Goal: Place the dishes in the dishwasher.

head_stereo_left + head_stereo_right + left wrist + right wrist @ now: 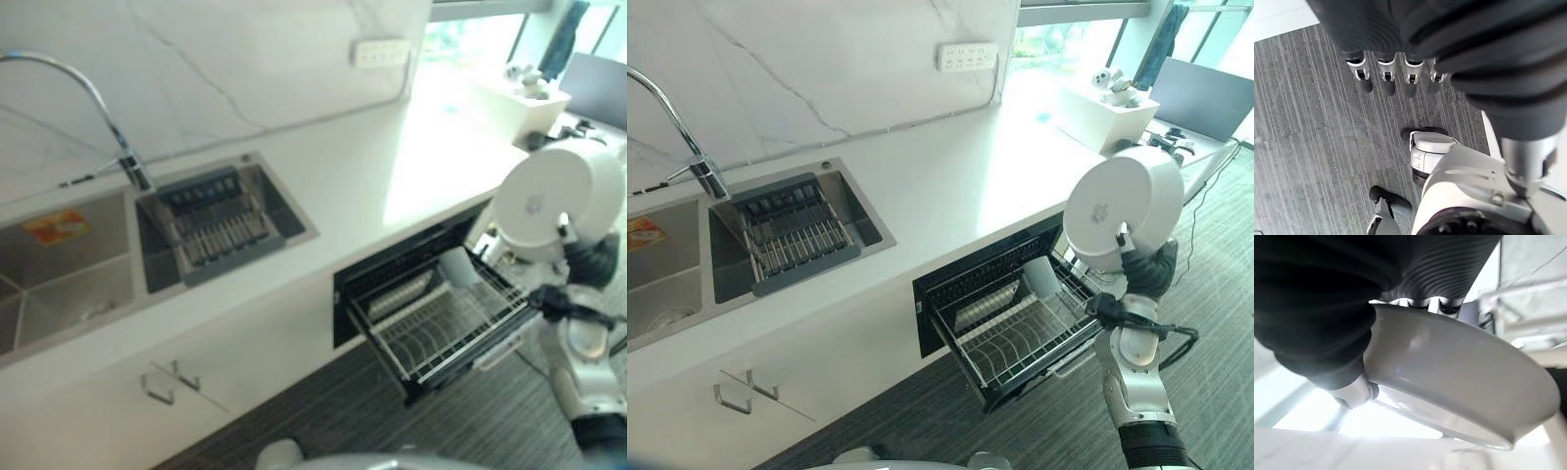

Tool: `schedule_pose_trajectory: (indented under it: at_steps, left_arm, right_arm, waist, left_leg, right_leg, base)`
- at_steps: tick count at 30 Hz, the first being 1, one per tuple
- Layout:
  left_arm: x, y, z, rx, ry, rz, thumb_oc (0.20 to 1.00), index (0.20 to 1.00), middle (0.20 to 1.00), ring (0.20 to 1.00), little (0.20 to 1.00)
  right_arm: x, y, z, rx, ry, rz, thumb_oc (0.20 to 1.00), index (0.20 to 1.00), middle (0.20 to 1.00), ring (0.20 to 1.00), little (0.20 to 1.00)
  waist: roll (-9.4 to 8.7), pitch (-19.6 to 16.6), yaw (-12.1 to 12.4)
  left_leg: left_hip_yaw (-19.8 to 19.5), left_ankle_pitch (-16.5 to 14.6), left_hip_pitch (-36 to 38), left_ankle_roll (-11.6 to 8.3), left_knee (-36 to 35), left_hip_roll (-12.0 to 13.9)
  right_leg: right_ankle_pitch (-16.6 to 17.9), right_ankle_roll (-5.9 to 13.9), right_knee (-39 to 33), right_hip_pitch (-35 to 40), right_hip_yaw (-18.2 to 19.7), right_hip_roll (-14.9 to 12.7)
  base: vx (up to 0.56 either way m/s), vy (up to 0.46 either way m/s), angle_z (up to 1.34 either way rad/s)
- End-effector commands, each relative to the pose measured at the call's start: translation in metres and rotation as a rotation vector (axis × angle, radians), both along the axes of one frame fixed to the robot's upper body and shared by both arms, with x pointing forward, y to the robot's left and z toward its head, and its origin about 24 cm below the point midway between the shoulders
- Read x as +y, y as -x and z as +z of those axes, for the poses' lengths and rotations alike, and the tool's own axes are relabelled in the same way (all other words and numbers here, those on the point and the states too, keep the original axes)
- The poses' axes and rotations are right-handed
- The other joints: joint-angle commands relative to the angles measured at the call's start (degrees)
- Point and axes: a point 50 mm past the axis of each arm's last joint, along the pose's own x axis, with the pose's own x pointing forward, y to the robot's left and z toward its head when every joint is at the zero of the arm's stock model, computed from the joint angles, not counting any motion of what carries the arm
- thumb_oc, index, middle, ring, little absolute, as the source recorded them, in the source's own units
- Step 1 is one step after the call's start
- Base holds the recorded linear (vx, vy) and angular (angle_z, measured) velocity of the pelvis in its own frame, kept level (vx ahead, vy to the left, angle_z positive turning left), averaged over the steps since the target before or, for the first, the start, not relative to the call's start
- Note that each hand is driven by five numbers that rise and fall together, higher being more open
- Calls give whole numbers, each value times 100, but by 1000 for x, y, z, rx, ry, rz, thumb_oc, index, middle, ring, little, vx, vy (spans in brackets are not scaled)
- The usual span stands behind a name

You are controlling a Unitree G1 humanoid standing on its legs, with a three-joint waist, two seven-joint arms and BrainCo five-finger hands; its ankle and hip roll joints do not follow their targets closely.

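Holding a white bowl (1122, 206) tipped on its edge, your right hand (1144, 262) has its thumb and fingers clamped on the rim, up above the outer corner of the pulled-out dishwasher rack (1019, 335). You have open air between bowl and rack wires. A white cup (1039, 277) stands at the rack's back right, near the bowl's lower edge. Most of the rack's wire floor lies bare toward its front rim. A small grey mark on the bowl's underside is too small to read. Your left hand (1396, 76) hangs over the striped floor (1312, 127), fingers straight and slightly apart, holding nothing.
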Motion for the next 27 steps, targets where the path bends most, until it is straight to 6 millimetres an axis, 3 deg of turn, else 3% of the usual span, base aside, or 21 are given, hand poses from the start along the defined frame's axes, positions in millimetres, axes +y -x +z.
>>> schedule_pose_trajectory:
  at_steps: [1,5,12,17,20,24,26,27]
  left_arm:
    - [-15,-22,-3,-61,49,-20,1000,1000,1000,1000,1000]
    - [-19,-31,-2,-92,71,-14,1000,1000,1000,1000,1000]
    - [-20,-75,2,-193,93,3,1000,1000,1000,1000,1000]
    - [-18,-104,9,-265,109,1,1000,1000,1000,1000,1000]
    - [-20,-116,11,-305,129,-7,1000,1000,1000,1000,1000]
    - [-20,-129,15,-332,147,-26,1000,1000,1000,1000,1000]
    - [-18,-136,18,-351,148,-49,1000,1000,1000,1000,1000]
    - [-18,-138,19,-355,148,-51,1000,1000,1000,1000,1000]
  right_arm:
    - [3,-14,53,-240,105,13,200,200,200,200,200]
    - [10,-21,38,-169,126,33,200,200,200,200,200]
    - [30,-54,11,-20,142,70,200,200,200,200,200]
    - [32,-77,5,40,51,35,200,200,200,200,200]
    - [22,-87,-1,120,44,-59,200,200,200,200,200]
    - [11,-96,4,231,247,-205,200,200,200,200,200]
    - [13,-105,9,342,536,-261,200,200,200,200,200]
    - [13,-106,10,358,596,-266,200,200,200,200,200]
  waist:
    - [-6,337,109]
    - [88,501,124]
    - [308,1173,172]
    - [403,1547,259]
    - [503,1731,364]
    - [598,1879,470]
    - [622,1951,555]
    - [623,1962,573]
  left_leg:
    - [-188,-253,215,-173,37,194]
    - [-260,-189,102,-169,37,173]
    - [-508,-2,-279,-119,37,18]
    - [-600,75,-560,-103,37,-75]
    - [-639,104,-670,-86,37,-119]
    - [-681,133,-763,-42,37,-208]
    - [-728,155,-834,-29,37,-248]
    - [-732,155,-849,-28,37,-252]
  right_leg:
    - [309,161,-98,132,-88,-290]
    - [359,146,-98,40,-129,-319]
    - [484,47,-98,-288,-56,-247]
    - [576,40,-98,-540,-7,-246]
    - [629,37,-98,-628,-40,-263]
    - [701,53,-98,-694,-128,-302]
    - [730,68,-98,-740,-163,-303]
    - [732,75,-98,-750,-175,-305]
  base:
    - [0,0,0]
    - [-14,5,0]
    - [-111,22,0]
    - [-132,14,2]
    - [-91,65,-1]
    - [-40,32,10]
    - [-45,-9,6]
    - [-49,-39,10]
